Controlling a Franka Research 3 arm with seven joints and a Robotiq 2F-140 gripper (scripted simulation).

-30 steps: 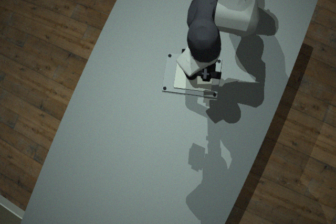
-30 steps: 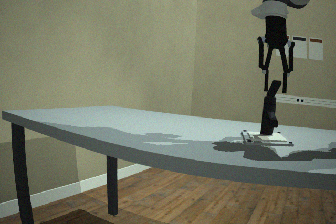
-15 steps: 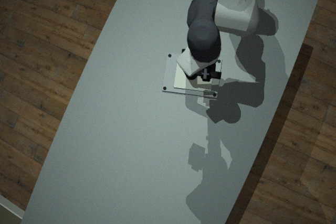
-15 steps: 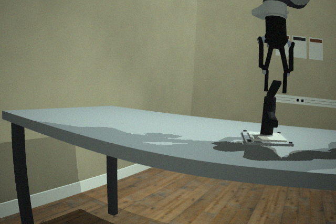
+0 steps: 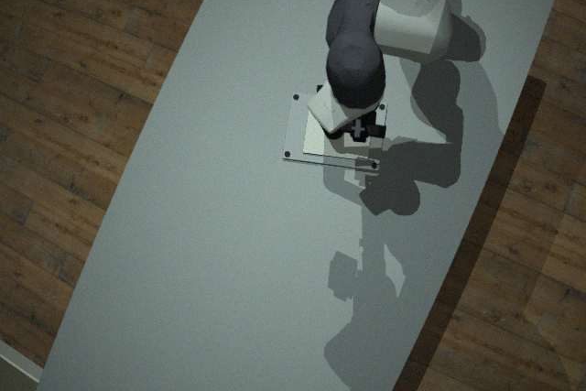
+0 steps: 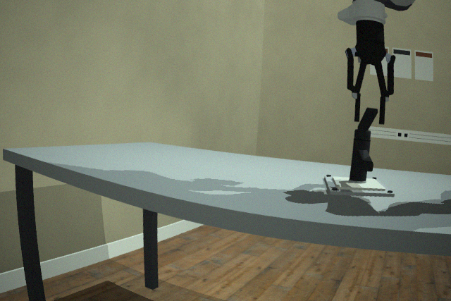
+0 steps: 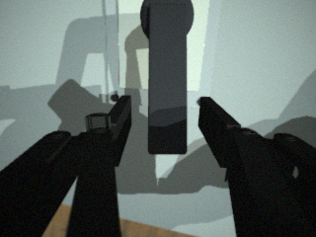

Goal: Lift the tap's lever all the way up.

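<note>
Top view: the arm's dark wrist housing (image 5: 354, 70) covers most of the tap, which stands on a pale base plate (image 5: 297, 127) with dark bolts at the corners, on the grey table (image 5: 212, 235) near its far right part; only a small dark part of the gripper (image 5: 358, 130) shows below the wrist, and the lever cannot be made out here. Exterior view: the black tap (image 6: 360, 161) stands upright on the base plate (image 6: 359, 186) at the right of the table (image 6: 182, 170). Its lever (image 6: 367, 118) tilts up and to the right from the top of the tap body. The gripper (image 6: 369, 115) hangs vertically above, with one fingertip on each side of the lever's upper end and a visible gap on both sides. Wrist view: the lever (image 7: 168, 79) appears as a dark flat bar running down the middle of the frame, between the two black fingers, touching neither. The jaws stand partly open and hold nothing.
</note>
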